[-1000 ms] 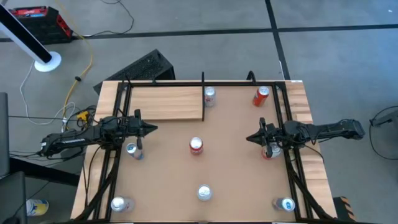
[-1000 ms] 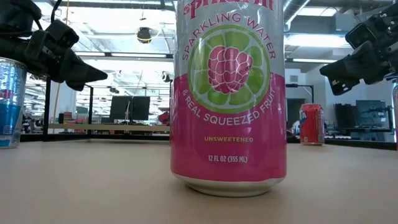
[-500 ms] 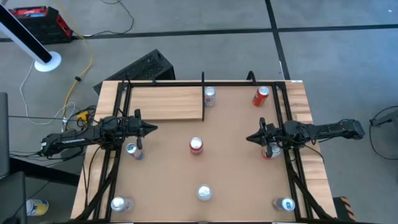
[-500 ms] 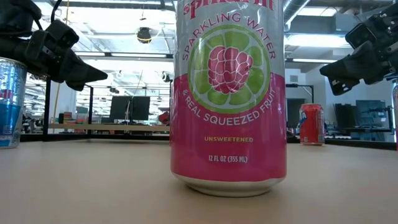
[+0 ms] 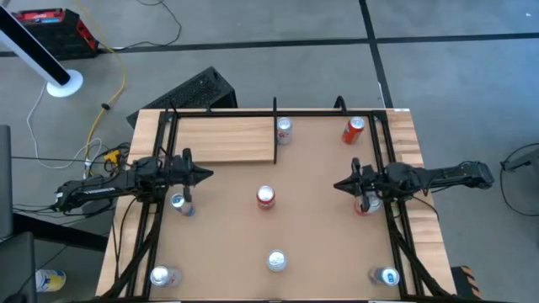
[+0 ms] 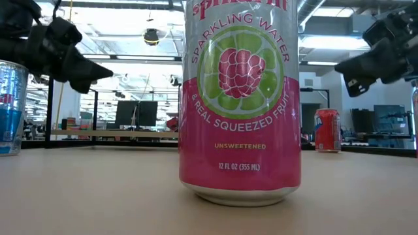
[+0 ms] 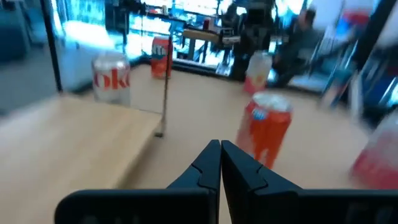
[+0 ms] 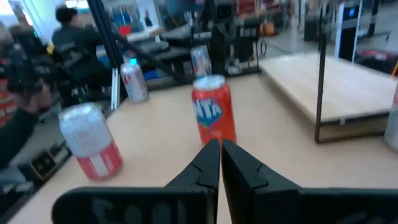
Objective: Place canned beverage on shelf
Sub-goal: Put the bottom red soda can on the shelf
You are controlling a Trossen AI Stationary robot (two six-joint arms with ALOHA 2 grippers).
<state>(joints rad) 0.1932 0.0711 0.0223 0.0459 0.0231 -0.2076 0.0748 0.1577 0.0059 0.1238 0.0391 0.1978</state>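
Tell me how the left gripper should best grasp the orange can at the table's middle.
Grip the orange can across its round side wall, about mid-height. It stands upright with bare table around it, so the left gripper, shut now, could probably come in level from its own side after opening.

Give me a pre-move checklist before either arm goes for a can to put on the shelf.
1. Shelf free of cans: ok, its pale planks are bare; the silver can stands just off its edge.
2. Left gripper empty: ok, fingers shut on nothing, above the table.
3. Right gripper empty: ok, shut on nothing.
4. Fingers open for a grasp: not ok, both must open first.
5. Target upright and reachable: ok, the red can stands alone between the grippers.
6. Path to the shelf: cannot tell whether its black rail blocks a low carry.
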